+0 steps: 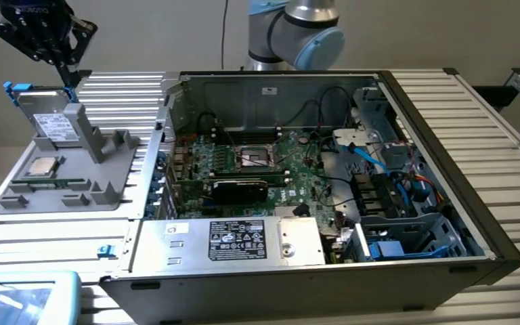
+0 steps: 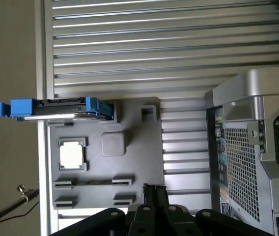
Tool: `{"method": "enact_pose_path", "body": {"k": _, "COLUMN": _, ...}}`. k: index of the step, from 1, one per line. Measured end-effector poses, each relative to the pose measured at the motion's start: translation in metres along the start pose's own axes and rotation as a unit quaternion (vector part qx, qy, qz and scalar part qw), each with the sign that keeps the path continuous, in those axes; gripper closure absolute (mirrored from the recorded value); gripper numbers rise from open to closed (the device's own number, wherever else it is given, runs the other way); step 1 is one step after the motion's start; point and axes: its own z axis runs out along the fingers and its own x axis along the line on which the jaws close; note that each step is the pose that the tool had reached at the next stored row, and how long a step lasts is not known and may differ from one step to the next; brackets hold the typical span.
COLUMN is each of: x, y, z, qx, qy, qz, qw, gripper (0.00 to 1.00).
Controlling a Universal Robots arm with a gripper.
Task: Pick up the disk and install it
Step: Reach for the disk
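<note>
Currently hovering over the slatted bench [image 1: 504, 135] [image 2: 154, 39] with the pincer [image 1: 70, 73] [image 2: 154, 191] pressed shut and carrying nothing. Seeing the disk [image 1: 51, 118] [image 2: 61, 109] lower than the pincer's tips and off to one side, apart from them, standing on edge in a grey holder [image 1: 106, 176] [image 2: 139, 162], blue bracket wrapping its edges. Noting a CPU chip [image 1: 41, 166] [image 2: 72, 155] lying flat in that holder, below the pincer, near the disk. Finding the open computer case [image 1: 441, 223] [image 2: 247, 147] sitting beside the holder, well apart from the pincer.
</note>
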Motion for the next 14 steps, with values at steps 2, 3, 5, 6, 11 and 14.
{"method": "enact_pose_path", "body": {"k": 2, "x": 0.006, "y": 0.0041, "z": 0.0005, "qx": 0.0003, "qy": 0.0031, "qz": 0.000, "qw": 1.0000, "gripper": 0.89}}
{"method": "enact_pose_path", "body": {"k": 3, "x": 0.009, "y": 0.0060, "z": 0.0006, "qx": 0.0005, "qy": 0.0046, "qz": 0.000, "qw": 1.0000, "gripper": 0.89}}
{"method": "enact_pose_path", "body": {"k": 5, "x": 0.017, "y": 0.0084, "z": 0.0010, "qx": 0.0007, "qy": 0.0076, "qz": 0.000, "qw": 1.0000, "gripper": 0.89}}
{"method": "enact_pose_path", "body": {"k": 6, "x": 0.022, "y": 0.0087, "z": 0.0012, "qx": 0.0008, "qy": 0.0089, "qz": 0.000, "qw": 1.0000, "gripper": 0.89}}
{"method": "enact_pose_path", "body": {"k": 11, "x": 0.044, "y": 0.0121, "z": 0.0021, "qx": 0.0009, "qy": 0.0114, "qz": 0.001, "qw": 0.9999, "gripper": 0.89}}
{"method": "enact_pose_path", "body": {"k": 14, "x": 0.055, "y": 0.0172, "z": 0.0026, "qx": 0.0011, "qy": 0.0128, "qz": 0.001, "qw": 0.9999, "gripper": 0.89}}
